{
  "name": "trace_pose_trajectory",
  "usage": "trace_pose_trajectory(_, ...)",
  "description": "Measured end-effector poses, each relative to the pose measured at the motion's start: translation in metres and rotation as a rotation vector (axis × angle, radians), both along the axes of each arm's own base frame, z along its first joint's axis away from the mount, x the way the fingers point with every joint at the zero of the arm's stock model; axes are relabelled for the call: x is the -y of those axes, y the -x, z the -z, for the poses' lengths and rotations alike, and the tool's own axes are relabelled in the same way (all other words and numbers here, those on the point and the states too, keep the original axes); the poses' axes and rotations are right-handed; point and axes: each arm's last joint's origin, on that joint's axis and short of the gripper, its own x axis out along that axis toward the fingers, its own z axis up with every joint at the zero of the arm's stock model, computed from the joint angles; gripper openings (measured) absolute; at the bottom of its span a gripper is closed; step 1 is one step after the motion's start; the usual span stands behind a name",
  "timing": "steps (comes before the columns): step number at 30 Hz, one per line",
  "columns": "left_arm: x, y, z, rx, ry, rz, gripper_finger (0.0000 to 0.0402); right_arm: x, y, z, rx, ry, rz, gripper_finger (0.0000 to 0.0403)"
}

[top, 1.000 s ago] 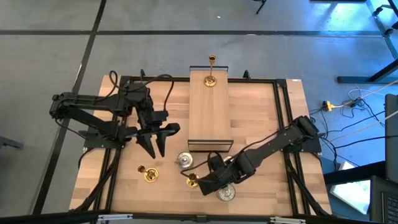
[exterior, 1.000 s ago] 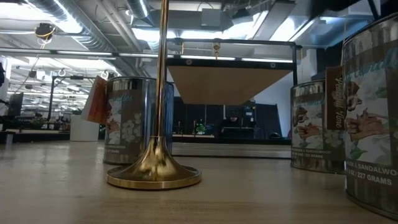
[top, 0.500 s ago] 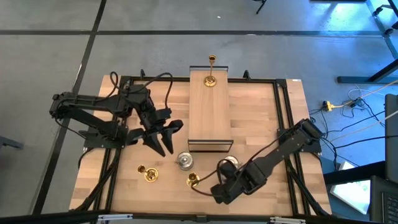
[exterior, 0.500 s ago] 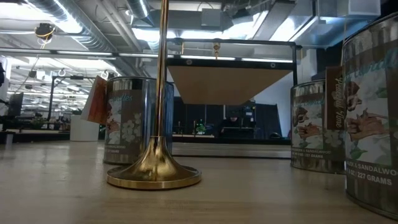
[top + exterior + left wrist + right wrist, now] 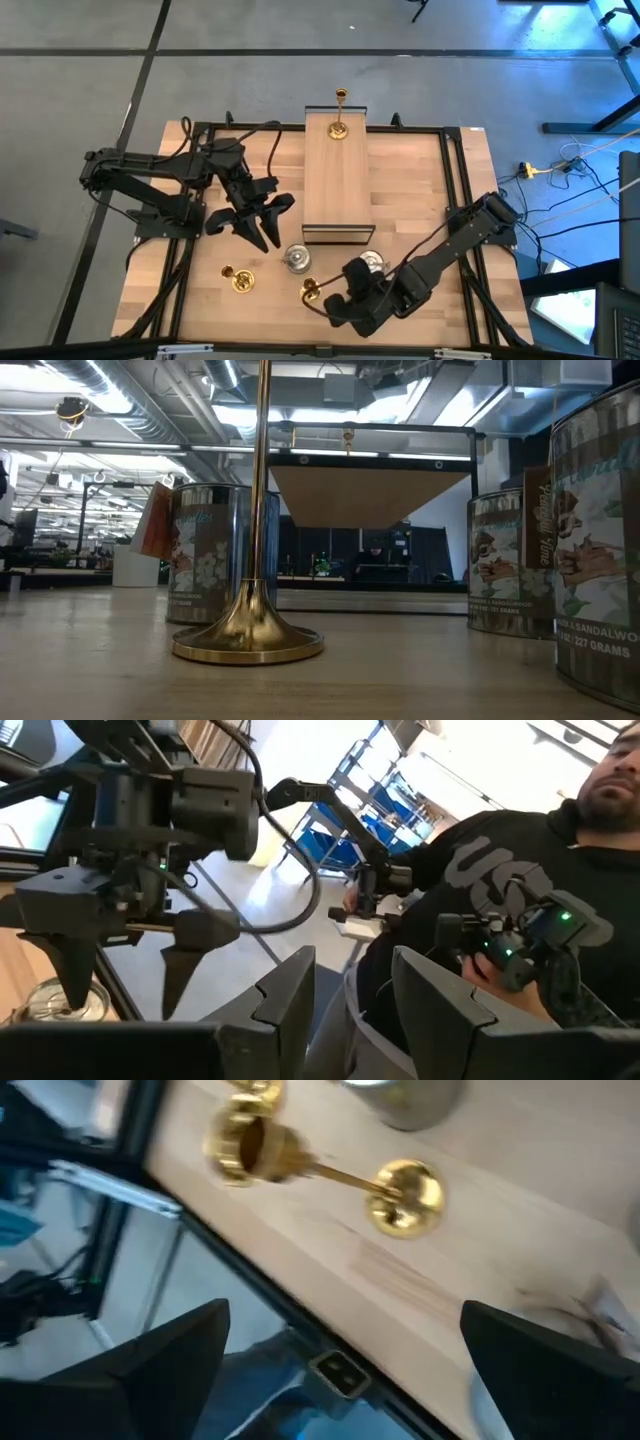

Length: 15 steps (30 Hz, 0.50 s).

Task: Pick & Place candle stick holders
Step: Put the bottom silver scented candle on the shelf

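Seen from above: right gripper [image 5: 335,308], fingers spread wide and grasping nothing, well above the table's [image 5: 420,190] near edge, just beside a brass candle stick holder [image 5: 310,291]; squat silver candle tin partly hidden by the right arm. Left gripper [image 5: 258,226], partly parted and empty, hanging just beside another silver candle tin. Second brass holder [image 5: 239,279] standing apart. Third brass holder [image 5: 340,128] upright atop the raised wooden board [image 5: 338,185]

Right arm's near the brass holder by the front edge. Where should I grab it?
Take the brass holder by its thin stem, between cup and round base. In the wrist view it stands upright, so descend from above, right gripper fingers straddling the stem.
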Motion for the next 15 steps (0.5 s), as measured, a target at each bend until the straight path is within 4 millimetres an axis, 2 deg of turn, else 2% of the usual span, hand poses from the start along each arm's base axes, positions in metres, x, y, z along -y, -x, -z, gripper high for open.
trace_pose_trajectory(9,0.000,0.000,0.000,-0.020,0.014,-0.010,0.0131,0.002,-0.003,0.000,-0.035,-0.034,-0.080,0.0400)
trace_pose_trajectory(15,0.000,0.000,0.000,-0.021,0.015,-0.018,0.0131,0.009,0.013,0.010,-0.306,-0.217,0.226,0.0400)
